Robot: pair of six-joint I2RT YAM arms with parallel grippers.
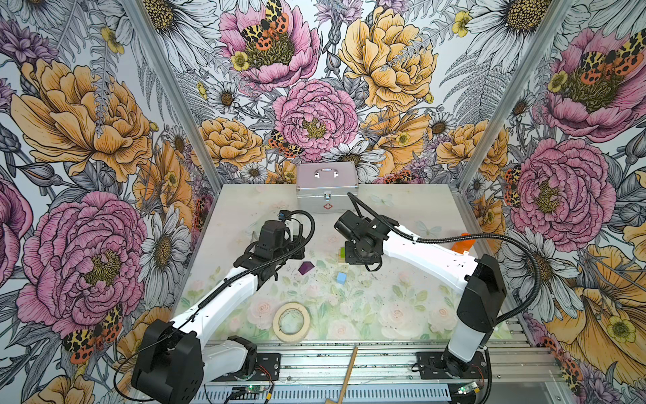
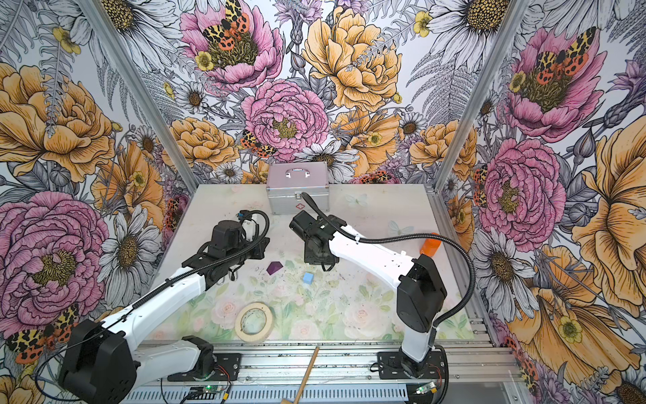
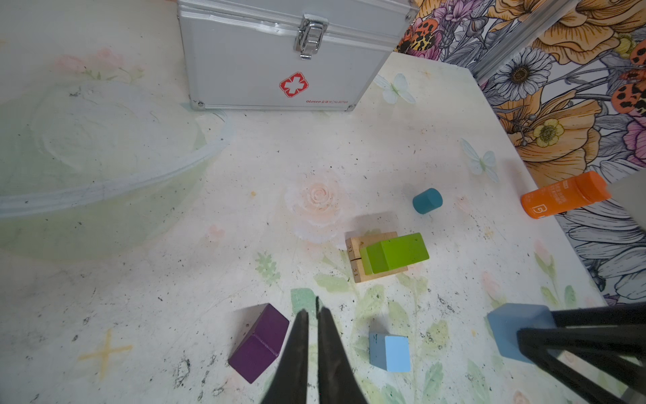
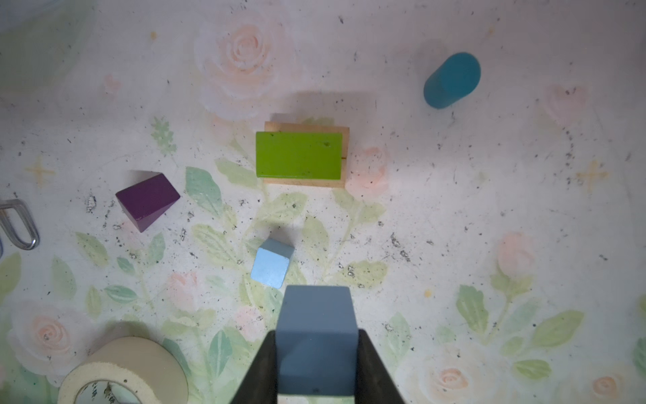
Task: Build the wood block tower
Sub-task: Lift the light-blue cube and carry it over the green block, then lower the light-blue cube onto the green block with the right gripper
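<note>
Right gripper [image 4: 316,335]: I saw its jaws clamped on a held blue cube [image 4: 314,307], flat faces against the fingers, above the table.
Left gripper [image 3: 312,314]: jaws all but closed, nothing between them, well above the table.
Around: tape roll [image 1: 292,321] at lower centre; first-aid case [image 1: 327,187] at upper centre; orange container [image 1: 463,241] at the table's right edge, well apart from the blocks.
In the way: the right arm's wrist [image 1: 361,245] covered all but one end of the green block [image 1: 343,252] in a top view. A loose blue cube [image 4: 272,262] lay between the held cube and that block.
Green block: it lay flat on two tan bars [image 4: 304,182], just right of centre. Its long axis ran with the bars, crosswise to the right gripper's fingers.
Teal cylinder [image 4: 451,80]: apart from the stack; it stood upright.
</note>
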